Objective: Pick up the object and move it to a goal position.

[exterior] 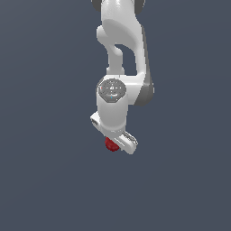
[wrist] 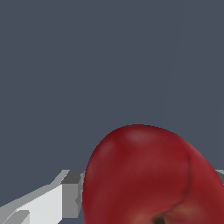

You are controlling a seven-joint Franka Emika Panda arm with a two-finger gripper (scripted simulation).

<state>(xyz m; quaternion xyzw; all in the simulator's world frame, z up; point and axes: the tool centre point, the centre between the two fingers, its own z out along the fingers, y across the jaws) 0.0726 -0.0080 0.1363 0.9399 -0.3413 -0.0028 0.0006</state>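
Note:
The object, a glossy dark-red apple (wrist: 148, 175), fills the near part of the wrist view, dimple facing the camera. One white and grey finger (wrist: 65, 199) presses against its side, and a sliver of the other finger (wrist: 221, 175) shows at its far side. My gripper (wrist: 151, 192) is shut on the apple. In the exterior view the apple (exterior: 111, 145) peeks out from under the white hand, and the gripper (exterior: 113, 145) is mostly hidden by the hand. No marker of a goal position shows in either view.
The white arm (exterior: 119, 54) comes down from the top of the exterior view. A plain dark blue-grey surface (exterior: 45, 180) lies all around, with no other objects in sight.

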